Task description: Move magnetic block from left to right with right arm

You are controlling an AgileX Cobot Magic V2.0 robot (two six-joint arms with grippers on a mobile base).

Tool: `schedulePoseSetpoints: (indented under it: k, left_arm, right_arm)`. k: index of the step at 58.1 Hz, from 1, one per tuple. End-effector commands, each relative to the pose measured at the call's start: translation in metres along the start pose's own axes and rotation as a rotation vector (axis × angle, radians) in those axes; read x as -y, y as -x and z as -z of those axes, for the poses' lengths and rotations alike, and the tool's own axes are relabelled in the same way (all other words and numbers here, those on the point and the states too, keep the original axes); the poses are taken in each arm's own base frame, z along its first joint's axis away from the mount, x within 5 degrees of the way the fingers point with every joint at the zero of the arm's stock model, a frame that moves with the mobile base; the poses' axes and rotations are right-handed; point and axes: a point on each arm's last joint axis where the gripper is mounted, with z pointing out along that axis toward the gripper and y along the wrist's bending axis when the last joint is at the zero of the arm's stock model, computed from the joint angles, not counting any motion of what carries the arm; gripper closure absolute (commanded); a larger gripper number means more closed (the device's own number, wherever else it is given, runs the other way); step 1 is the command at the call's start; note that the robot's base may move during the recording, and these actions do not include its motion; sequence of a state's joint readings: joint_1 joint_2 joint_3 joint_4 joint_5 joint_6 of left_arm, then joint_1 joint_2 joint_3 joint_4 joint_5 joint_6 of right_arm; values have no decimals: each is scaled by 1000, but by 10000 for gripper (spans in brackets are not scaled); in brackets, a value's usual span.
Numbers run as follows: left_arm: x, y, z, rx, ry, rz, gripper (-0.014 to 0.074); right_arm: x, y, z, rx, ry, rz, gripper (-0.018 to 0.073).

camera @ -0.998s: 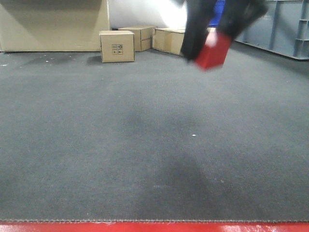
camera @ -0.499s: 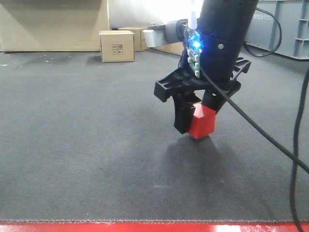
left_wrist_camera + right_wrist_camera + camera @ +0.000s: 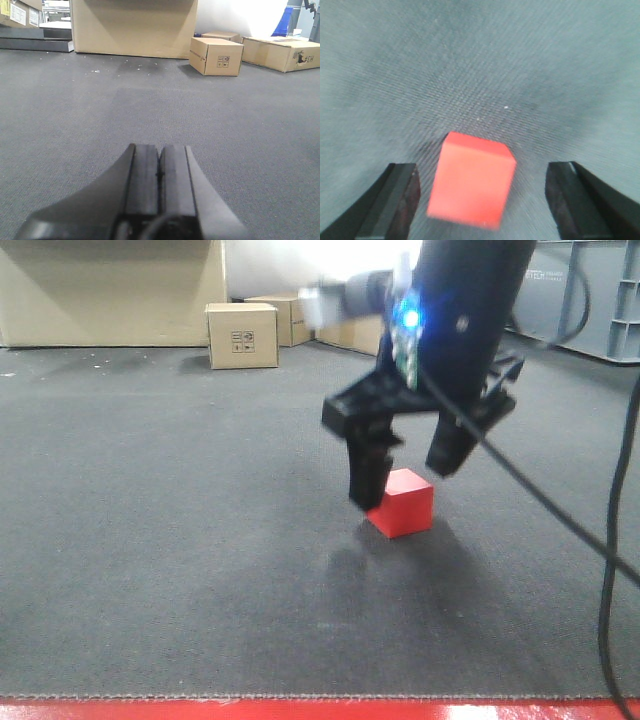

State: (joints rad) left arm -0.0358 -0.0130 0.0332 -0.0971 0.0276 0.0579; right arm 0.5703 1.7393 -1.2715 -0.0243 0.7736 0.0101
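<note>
My right pincer (image 3: 412, 475) hangs spread wide over the grey carpet (image 3: 180, 540), holding nothing; the magnetic block (image 3: 401, 503) sits on the carpet just below, under the gap between the two fingers. From the front view one finger (image 3: 370, 472) stands at about 9 o'clock of the block, its tip so near the block's top corner that I cannot tell whether they touch, while the other finger (image 3: 452, 445) is raised at about 2 o'clock of it and clear of the cube. My right arm (image 3: 465, 310) rises from there to the top of the picture, a small blue light (image 3: 405, 316) glowing on it and black cables (image 3: 600, 540) looping down at its 4 o'clock. In my right wrist view the block (image 3: 472, 179) lies between the fingers (image 3: 395, 200) with bare carpet showing on both sides, nearer the finger at its 9 o'clock. My left pincer (image 3: 159, 175) has its two pads pressed flat together, nothing between them, well above the same carpet. Well beyond, at 12 o'clock from the block, brown cardboard boxes (image 3: 242, 335) stand along the back
</note>
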Motion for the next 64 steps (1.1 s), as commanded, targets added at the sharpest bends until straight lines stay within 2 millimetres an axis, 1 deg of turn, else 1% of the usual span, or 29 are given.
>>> schedulePoseSetpoints:
  k: [1, 4, 10, 13, 18, 19, 25, 30, 35, 38, 49, 56, 64]
  left_arm:
    - [0, 5, 1, 86, 3, 11, 722]
    - [0, 5, 1, 86, 3, 11, 722]
    - [0, 5, 1, 86, 3, 11, 722]
    - [0, 5, 1, 86, 3, 11, 722]
    - [0, 5, 1, 86, 3, 11, 722]
    - [0, 5, 1, 86, 3, 11, 722]
    - [0, 5, 1, 86, 3, 11, 722]
    - [0, 5, 1, 86, 3, 11, 722]
    - [0, 5, 1, 86, 3, 11, 722]
    - [0, 5, 1, 86, 3, 11, 722]
    - [0, 5, 1, 86, 3, 11, 722]
    - [0, 5, 1, 86, 3, 11, 722]
    - [0, 5, 1, 86, 3, 11, 722]
  right_arm:
    - [1, 12, 52, 175, 0, -5, 36]
    - [1, 10, 71, 222, 1, -10, 115]
    - [1, 2, 106, 316, 2, -13, 304]
    - [1, -7, 126, 379, 3, -14, 391]
    - [2, -24, 152, 469, 3, -15, 501]
    - [2, -29, 158, 492, 3, -15, 506]
    - [2, -56, 181, 589, 4, -15, 501]
    - [2, -87, 195, 668, 4, -16, 501]
    - [2, -113, 202, 740, 4, -16, 501]
    - [2, -135, 205, 799, 5, -16, 501]
    - [1, -192, 203, 960, 5, -16, 501]
    - [1, -214, 198, 1014, 4, -16, 501]
    - [1, -227, 197, 1044, 4, -16, 501]
